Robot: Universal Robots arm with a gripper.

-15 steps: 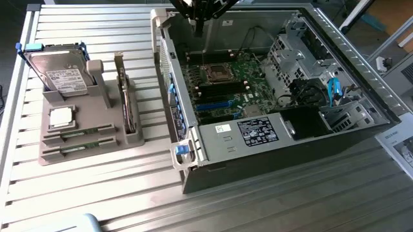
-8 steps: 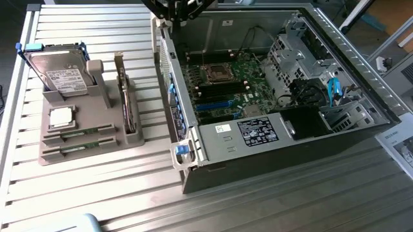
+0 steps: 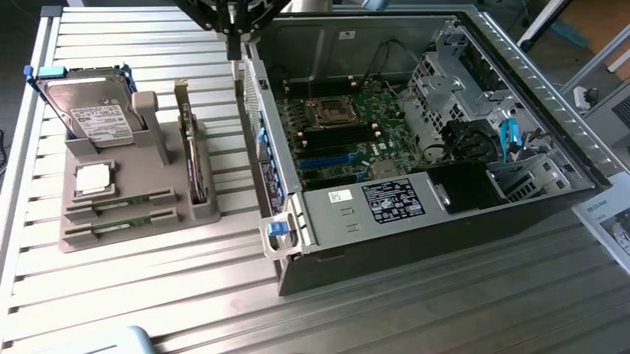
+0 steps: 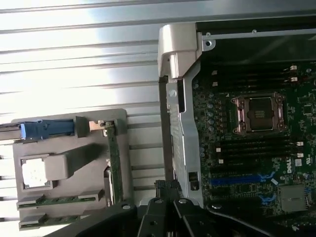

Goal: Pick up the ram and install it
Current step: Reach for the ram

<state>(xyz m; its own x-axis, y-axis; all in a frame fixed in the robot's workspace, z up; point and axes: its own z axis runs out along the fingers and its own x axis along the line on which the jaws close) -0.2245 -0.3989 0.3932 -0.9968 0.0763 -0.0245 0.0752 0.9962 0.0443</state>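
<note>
Two green ram sticks [image 3: 128,201] [image 3: 123,224] lie in slots at the front of a grey holder [image 3: 147,177] on the exterior view's left. The wrist view shows them as ram sticks [image 4: 64,200] [image 4: 49,220] in the holder [image 4: 69,163]. My gripper [image 3: 233,53] hangs high over the rear wall of the open computer case [image 3: 394,243], apart from the holder. Its fingers [image 4: 157,217] are pressed together with nothing between them. The motherboard [image 3: 344,140] lies in the case with black memory slots [image 4: 252,148] beside the CPU socket [image 4: 259,113].
The holder also carries a hard drive [image 3: 94,110], a silver CPU chip [image 3: 94,179] and an upright expansion card [image 3: 189,147]. Drive cages and cables [image 3: 473,125] fill the case's far side. The slatted metal table [image 3: 147,295] stretches around both.
</note>
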